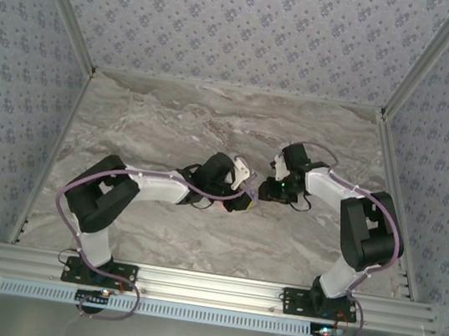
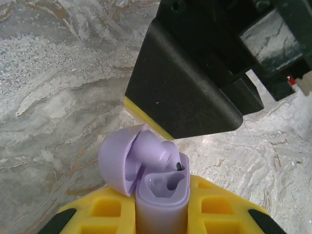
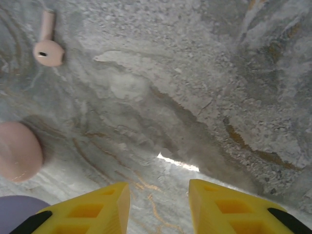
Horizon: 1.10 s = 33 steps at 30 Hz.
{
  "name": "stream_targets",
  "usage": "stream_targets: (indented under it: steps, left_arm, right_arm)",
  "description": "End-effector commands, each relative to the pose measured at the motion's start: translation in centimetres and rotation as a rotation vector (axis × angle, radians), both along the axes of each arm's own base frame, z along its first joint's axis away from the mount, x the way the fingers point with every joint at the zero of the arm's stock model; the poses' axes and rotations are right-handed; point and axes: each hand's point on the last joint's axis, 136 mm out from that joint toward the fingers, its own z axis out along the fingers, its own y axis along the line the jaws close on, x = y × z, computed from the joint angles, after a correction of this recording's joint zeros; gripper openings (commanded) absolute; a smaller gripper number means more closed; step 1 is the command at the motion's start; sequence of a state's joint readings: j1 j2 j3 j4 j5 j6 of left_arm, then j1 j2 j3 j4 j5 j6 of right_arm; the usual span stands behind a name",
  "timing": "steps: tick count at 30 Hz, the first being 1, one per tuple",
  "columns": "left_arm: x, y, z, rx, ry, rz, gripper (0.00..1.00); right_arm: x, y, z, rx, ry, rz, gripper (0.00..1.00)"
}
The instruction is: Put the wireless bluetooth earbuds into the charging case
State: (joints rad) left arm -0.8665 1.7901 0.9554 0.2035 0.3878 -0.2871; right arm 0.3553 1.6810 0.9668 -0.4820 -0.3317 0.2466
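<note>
My left gripper [image 2: 163, 194] is shut on a lilac charging case [image 2: 162, 204], held upright between its yellow fingers [image 2: 217, 204]. The lid [image 2: 117, 158] hangs open to the left. A lilac earbud [image 2: 153, 151] lies tilted in the case's far pocket, leaning on the lid with its dark tip at the rim. The near pocket [image 2: 165, 184] is bare. My right gripper [image 3: 159, 195] is open with nothing between its fingers. Its black body [image 2: 195, 73] hangs just above and beyond the case. In the top view the left gripper [image 1: 242, 202] and right gripper [image 1: 265, 191] meet mid-table.
A whitish-pink earbud [image 3: 47, 46] lies loose on the marble table [image 3: 204, 73], at the right wrist view's upper left. A pink rounded case [image 3: 17, 151] rests at that view's left edge. Patterned walls [image 1: 17, 86] enclose the table on three sides.
</note>
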Motion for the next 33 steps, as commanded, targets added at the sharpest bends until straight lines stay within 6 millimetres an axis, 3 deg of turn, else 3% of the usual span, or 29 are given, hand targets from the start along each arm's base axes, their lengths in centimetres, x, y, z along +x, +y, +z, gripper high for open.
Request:
stream_targets:
  steps: [1, 5, 13, 23, 28, 33]
  left_arm:
    - [0.1, -0.1, -0.8, 0.069, 0.045, 0.017, 0.1]
    - [0.0, 0.3, -1.8, 0.131, 0.072, 0.011, 0.1]
    - [0.5, 1.0, -1.1, 0.165, 0.032, 0.026, 0.1]
    - [2.2, 3.3, 5.6, 0.007, -0.17, 0.1, 0.1]
    - [3.4, 6.0, 8.6, -0.061, -0.265, 0.172, 0.1]
    - [4.1, 8.6, 10.3, -0.072, -0.321, 0.229, 0.1]
  right_arm:
    - [-0.5, -1.4, -1.4, -0.078, 0.042, -0.033, 0.38]
    - [-0.5, -2.2, -2.0, -0.129, 0.054, -0.042, 0.38]
    - [-0.3, -4.2, -1.9, -0.24, 0.051, -0.077, 0.39]
    - [-1.5, -3.8, 1.5, -0.161, 0.082, -0.126, 0.4]
    - [-2.9, -2.8, 1.6, -0.079, 0.178, -0.261, 0.4]
    - [-3.8, -1.8, 1.7, -0.049, 0.184, -0.321, 0.42]
